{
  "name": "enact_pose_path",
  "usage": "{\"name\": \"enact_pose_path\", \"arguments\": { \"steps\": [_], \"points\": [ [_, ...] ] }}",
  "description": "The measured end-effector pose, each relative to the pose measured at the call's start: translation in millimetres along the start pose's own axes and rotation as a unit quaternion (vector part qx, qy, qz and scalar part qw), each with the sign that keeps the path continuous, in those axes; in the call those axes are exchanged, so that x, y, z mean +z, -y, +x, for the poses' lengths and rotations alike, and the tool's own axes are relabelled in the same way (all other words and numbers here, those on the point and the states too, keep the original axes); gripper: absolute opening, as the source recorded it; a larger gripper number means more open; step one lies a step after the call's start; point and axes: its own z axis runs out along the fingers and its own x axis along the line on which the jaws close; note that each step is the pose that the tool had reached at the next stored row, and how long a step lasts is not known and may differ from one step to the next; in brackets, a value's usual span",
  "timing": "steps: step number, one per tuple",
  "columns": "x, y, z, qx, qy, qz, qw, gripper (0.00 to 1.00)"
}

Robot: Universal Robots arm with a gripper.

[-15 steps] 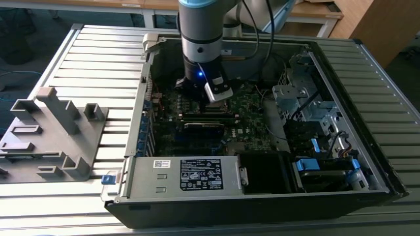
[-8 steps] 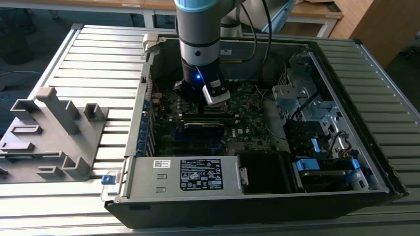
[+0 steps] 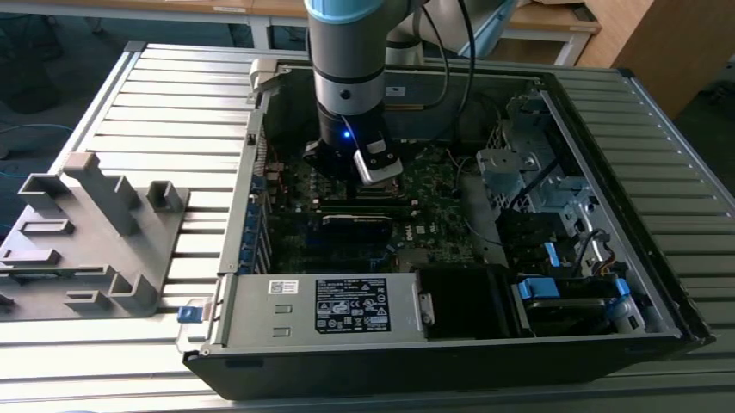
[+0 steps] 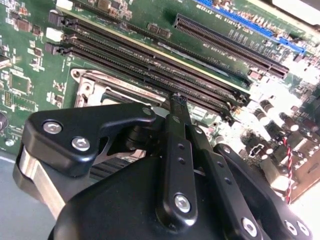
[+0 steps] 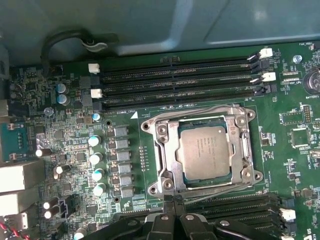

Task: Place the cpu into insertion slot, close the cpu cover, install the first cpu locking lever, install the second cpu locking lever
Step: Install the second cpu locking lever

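In the first wrist view the cpu, a grey metallic square, lies flat in the insertion slot on the green motherboard. The silvery cpu cover lies down around it, framing the chip. Thin wire levers run along the frame's edges; I cannot tell whether they are latched. My gripper sits at the socket's edge, its black fingers pressed together and shut, with nothing seen between them. In the exterior view the arm reaches down into the open computer case, the gripper low over the board.
Long black memory slots flank the socket on two sides. Silver capacitors stand beside it. The power supply box and a drive bay fill the case's near side. A grey plastic fixture stands on the slatted table at the exterior view's left.
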Motion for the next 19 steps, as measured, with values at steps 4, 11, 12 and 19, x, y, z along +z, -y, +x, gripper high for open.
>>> {"name": "enact_pose_path", "arguments": {
  "steps": [4, 11, 12, 19],
  "points": [
    [2.1, 0.5, 1.8, 0.000, -0.0005, -0.0030, 1.00000, 0.11],
    [5.4, 1.4, 5.0, 0.001, -0.0020, -0.0159, 0.99987, 0.11],
    [5.5, 1.5, 5.1, 0.001, -0.0025, -0.0197, 0.99980, 0.11],
    [5.0, 1.8, 5.3, 0.001, -0.0033, -0.0268, 0.99963, 0.11]
  ]
}}
